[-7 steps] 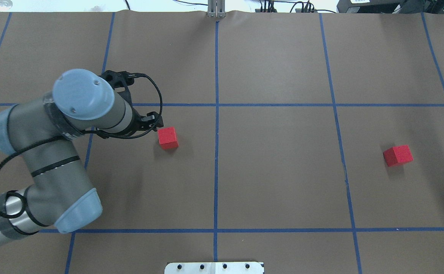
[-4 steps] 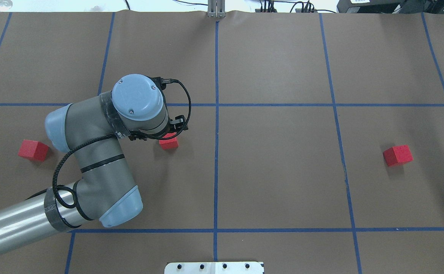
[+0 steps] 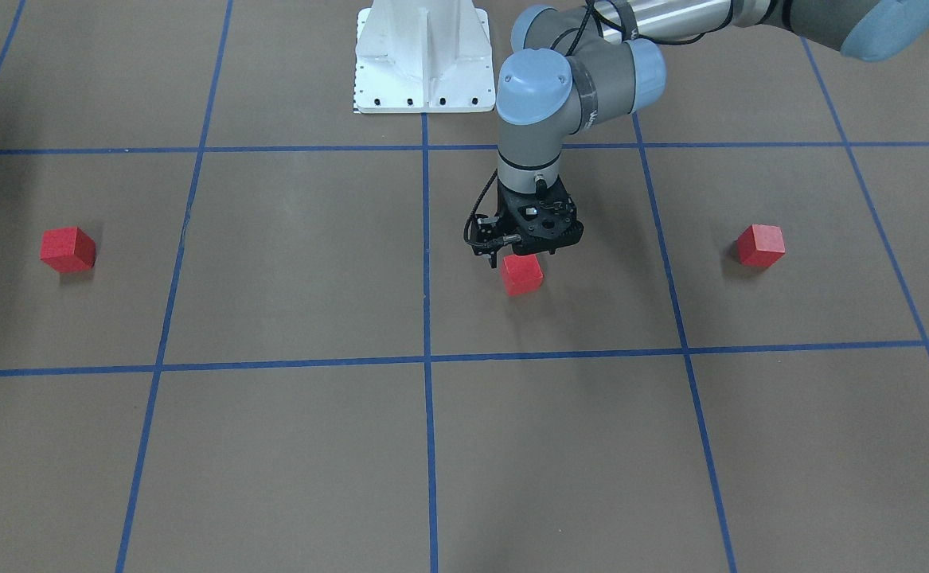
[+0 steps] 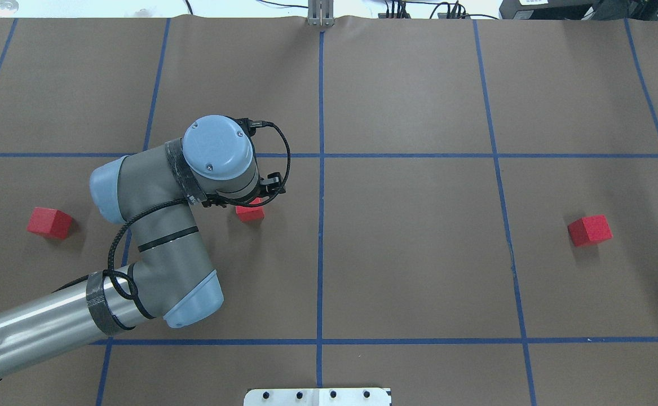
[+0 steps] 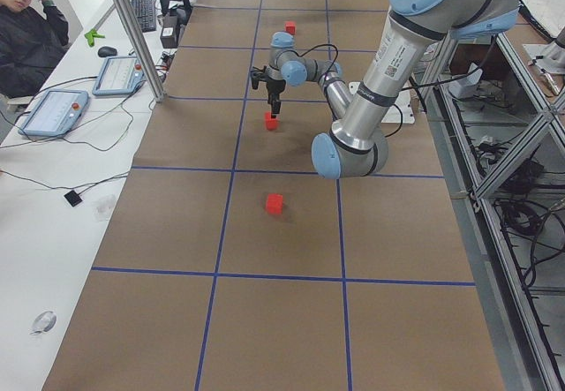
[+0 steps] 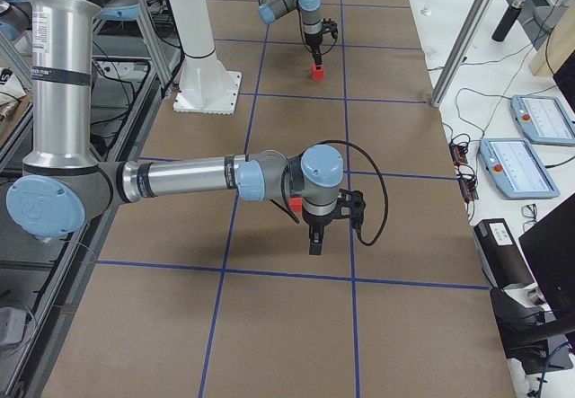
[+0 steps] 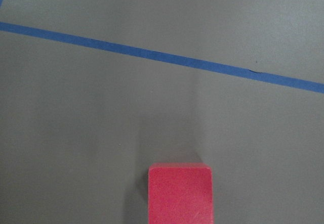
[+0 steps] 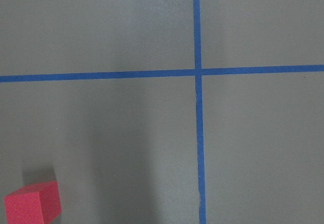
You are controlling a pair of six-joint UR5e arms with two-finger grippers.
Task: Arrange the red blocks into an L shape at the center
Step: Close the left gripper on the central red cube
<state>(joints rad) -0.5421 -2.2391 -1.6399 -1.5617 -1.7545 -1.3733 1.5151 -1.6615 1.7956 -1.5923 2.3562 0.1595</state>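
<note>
Left gripper [image 3: 521, 255] points straight down over mid block [image 3: 521, 275], either at its top or just above it, can't tell which. Jaw state: open. No fingers show in the wrist cam. Reads as a top-down pick lineup: the wrist cam has the block centered at its bottom edge, sides square to the frame, so the jaws should meet flat faces.

Center, which I take to be this crossing [image 4: 321, 155], has no block on it. Overhead, mid block sits near it at 8 o'clock. Left block [image 4: 49, 221] is at 9 o'clock from the gripper and right block [image 4: 589, 230] at 3 o'clock, both well apart. L not started, I'd say; the nearest block goes first.

Hidden: overhead, the wrist joint [image 4: 217, 148] covers the gripper and half of mid block. The wrist cam crops the block's near edge. Right gripper [image 6: 314, 247] shows only in the right side view, low, with a bit of red behind it; its jaws are unreadable. Overhead and front views show no right arm.
</note>
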